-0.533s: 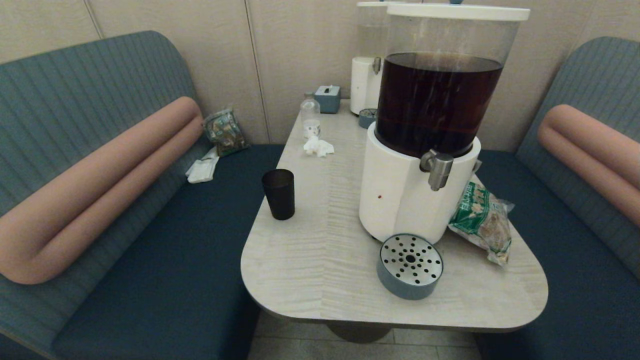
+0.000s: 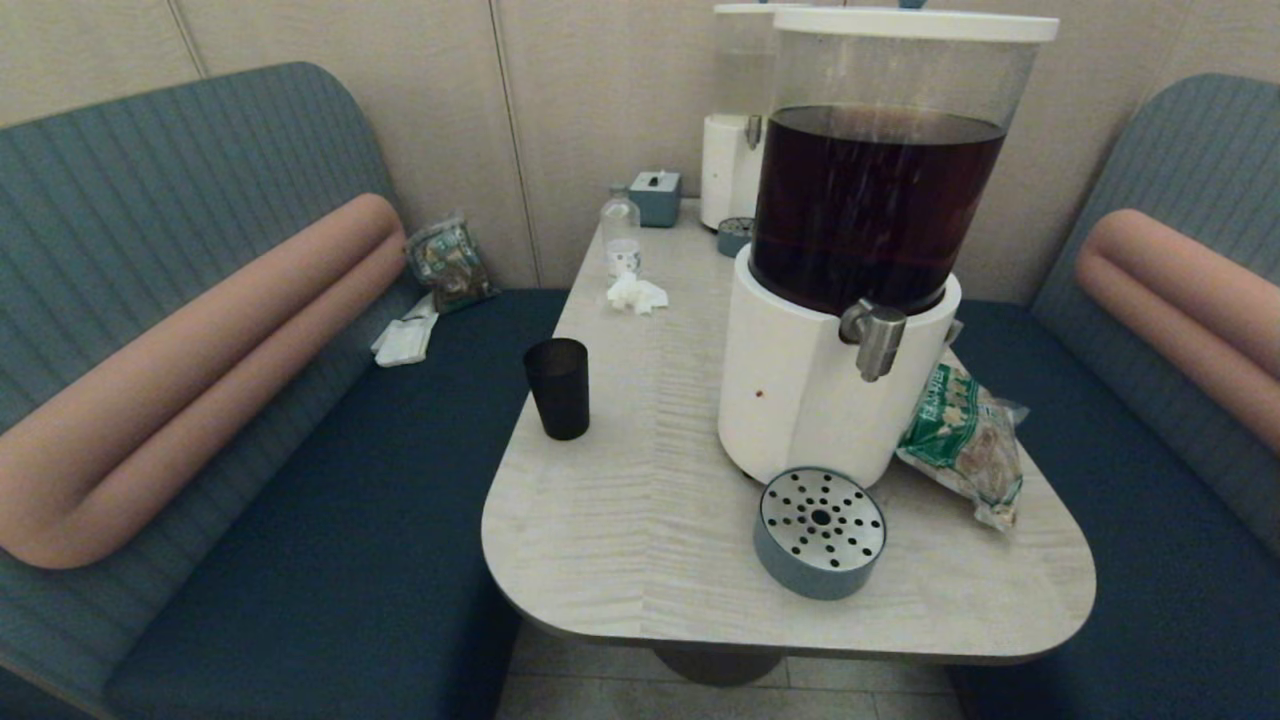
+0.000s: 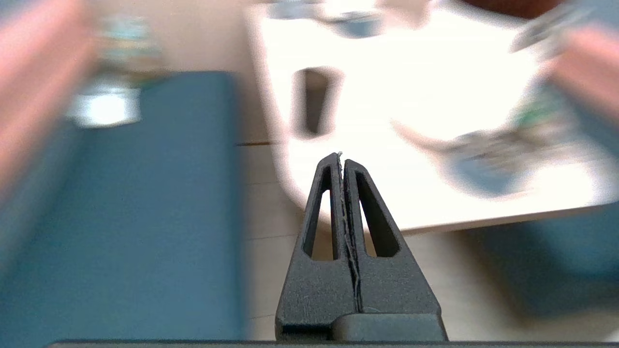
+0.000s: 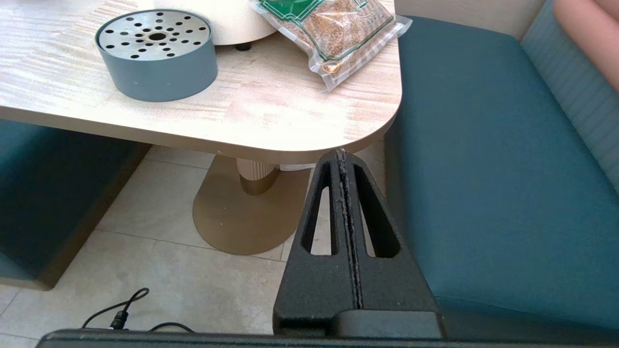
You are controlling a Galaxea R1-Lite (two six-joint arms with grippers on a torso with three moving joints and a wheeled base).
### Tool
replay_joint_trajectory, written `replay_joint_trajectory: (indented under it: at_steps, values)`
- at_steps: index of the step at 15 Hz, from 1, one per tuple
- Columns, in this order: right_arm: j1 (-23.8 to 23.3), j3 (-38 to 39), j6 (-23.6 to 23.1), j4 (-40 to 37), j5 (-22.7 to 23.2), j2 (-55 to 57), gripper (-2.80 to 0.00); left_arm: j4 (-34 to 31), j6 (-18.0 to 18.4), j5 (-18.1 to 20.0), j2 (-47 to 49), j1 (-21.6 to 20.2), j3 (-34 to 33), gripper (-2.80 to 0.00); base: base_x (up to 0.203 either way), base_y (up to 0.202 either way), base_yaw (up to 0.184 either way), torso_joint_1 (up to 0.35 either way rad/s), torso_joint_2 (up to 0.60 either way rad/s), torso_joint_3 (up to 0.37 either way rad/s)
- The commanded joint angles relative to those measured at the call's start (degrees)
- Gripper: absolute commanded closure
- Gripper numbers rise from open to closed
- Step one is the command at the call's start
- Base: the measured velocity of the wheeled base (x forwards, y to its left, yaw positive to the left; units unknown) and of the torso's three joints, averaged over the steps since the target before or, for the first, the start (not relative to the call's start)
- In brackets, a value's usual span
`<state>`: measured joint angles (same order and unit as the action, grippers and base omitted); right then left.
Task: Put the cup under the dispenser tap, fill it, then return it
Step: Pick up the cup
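The black cup stands upright near the table's left edge, well left of the big dispenser of dark brown liquid. Its silvery tap juts from the white base and points down above the round blue-grey drip tray. Neither arm shows in the head view. My left gripper is shut and empty, off the table's near edge, with the cup ahead of it. My right gripper is shut and empty, low beside the table's near right corner.
A green snack bag lies right of the dispenser base. A small clear bottle, crumpled tissue, a tissue box and a smaller white dispenser stand at the back. Blue benches flank the table.
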<state>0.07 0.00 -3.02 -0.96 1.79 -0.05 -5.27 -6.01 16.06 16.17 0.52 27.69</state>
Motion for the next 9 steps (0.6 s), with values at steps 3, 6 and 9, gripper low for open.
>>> replay_joint_trajectory:
  at_steps: [3, 6, 9]
  values:
    - [0.01, 0.09, -0.05, 0.0, 0.05, -0.04, 0.0, 9.98, -12.12, 8.49, 24.62, 2.41, 10.07, 0.0, 0.0, 0.0, 0.0, 0.0, 0.0, 0.0]
    - [0.01, 0.09, -0.05, 0.0, 0.05, -0.04, 0.0, 23.25, -16.0, 11.28, 37.2, 2.56, 12.56, -2.8, 0.0, 0.0, 0.0, 0.0, 0.0, 0.0]
    - [0.01, 0.09, -0.05, 0.0, 0.05, -0.04, 0.0, 34.66, -14.63, 20.18, 50.19, -2.39, 15.91, -2.8, 0.0, 0.0, 0.0, 0.0, 0.0, 0.0]
